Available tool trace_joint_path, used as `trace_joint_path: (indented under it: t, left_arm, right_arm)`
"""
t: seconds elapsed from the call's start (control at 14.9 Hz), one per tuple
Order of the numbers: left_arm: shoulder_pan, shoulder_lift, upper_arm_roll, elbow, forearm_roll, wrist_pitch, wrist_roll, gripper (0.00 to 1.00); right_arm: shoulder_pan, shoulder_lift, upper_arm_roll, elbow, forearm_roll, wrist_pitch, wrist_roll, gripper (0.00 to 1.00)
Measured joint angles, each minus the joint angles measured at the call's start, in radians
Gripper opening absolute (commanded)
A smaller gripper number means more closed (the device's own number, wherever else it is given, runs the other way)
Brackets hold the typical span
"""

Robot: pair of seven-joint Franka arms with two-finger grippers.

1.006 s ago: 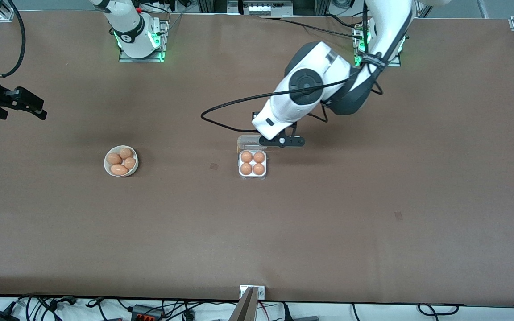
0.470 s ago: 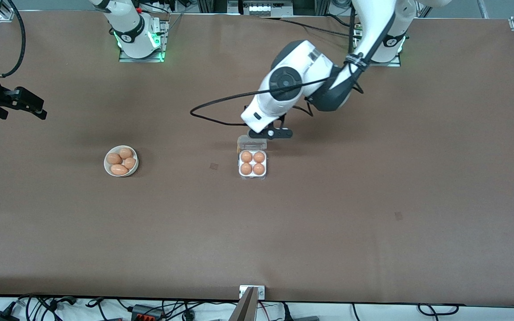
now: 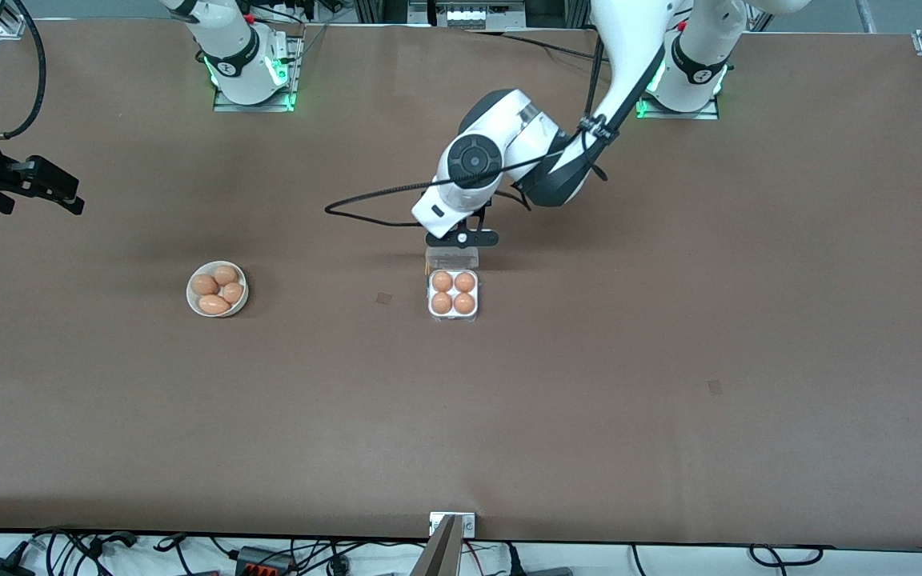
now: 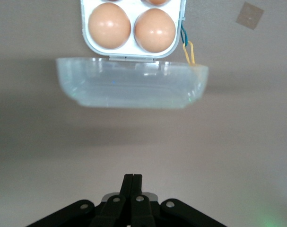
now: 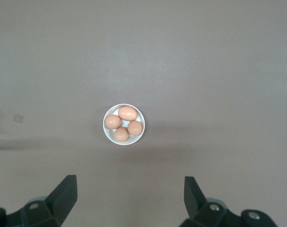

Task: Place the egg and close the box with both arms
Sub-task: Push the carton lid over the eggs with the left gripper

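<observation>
The box [image 3: 453,298] sits just above the middle of the front view, all four cells filled with tan eggs, so the egg [image 3: 442,281] for this job looks to be in place already, in the cell at the upper left of the carton as that view shows it — though which of the four went in last, I cannot say. The clear lid [image 4: 133,88] is not shut; in the left wrist view it stands up off the hinge edge in the upper half of the picture, a pale trough with two eggs showing above it. So the closing step is the one in hand, by my reading. The left gripper [image 4: 132,182] is at the bottom centre of its wrist view, fingers pressed tight together and holding nothing, poised above the table just off the lid's back edge. The next move, I'd judge, calls for those shut fingers to push the lid over the eggs, and gently, since a light plastic box could skid on the brown table [image 3: 669,384]. The right gripper [image 5: 130,189] hangs spread wide and empty at the far left edge of the front view, looking down on the white bowl [image 5: 139,117] of four spare eggs; that arm waits. A small coloured wire [image 4: 187,46] lies beside the hinge corner; nothing else blocks the lid.
</observation>
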State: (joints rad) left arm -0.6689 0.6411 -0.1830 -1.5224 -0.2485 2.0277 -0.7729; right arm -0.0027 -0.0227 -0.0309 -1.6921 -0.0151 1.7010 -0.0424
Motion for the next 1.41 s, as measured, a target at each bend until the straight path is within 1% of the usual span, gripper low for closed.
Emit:
trace_joint_path:
  t: [0.2,0.6,0.8,0.94,1.14,1.41]
  left_arm:
    - [0.001,0.037,0.003,0.0,0.0,0.045,0.0,0.0]
    - [0.002,0.055,0.013,0.007,0.0,0.051,0.001,0.0]
    - [0.003,0.086,0.018,0.041,0.005,0.069,0.004,0.0]
    - [0.003,0.101,0.022,0.056,0.026,0.121,0.004,0.0]
    - [0.007,0.107,0.029,0.069,0.033,0.158,0.004,0.0]
    - [0.035,0.108,0.035,0.11,0.035,0.198,0.005,0.0]
  right_arm:
    - [0.0,0.0,0.0,0.0,0.0,0.0,0.0,1.0]
    - [0.0,0.0,0.0,0.008,0.0,0.002,0.0,1.0]
    - [0.0,0.0,0.0,0.008,0.0,0.002,0.0,1.0]
    - [0.0,0.0,0.0,0.008,0.0,0.002,0.0,1.0]
    - [0.0,0.0,0.0,0.008,0.0,0.002,0.0,1.0]
    - [0.0,0.0,0.0,0.011,0.0,0.002,0.0,1.0]
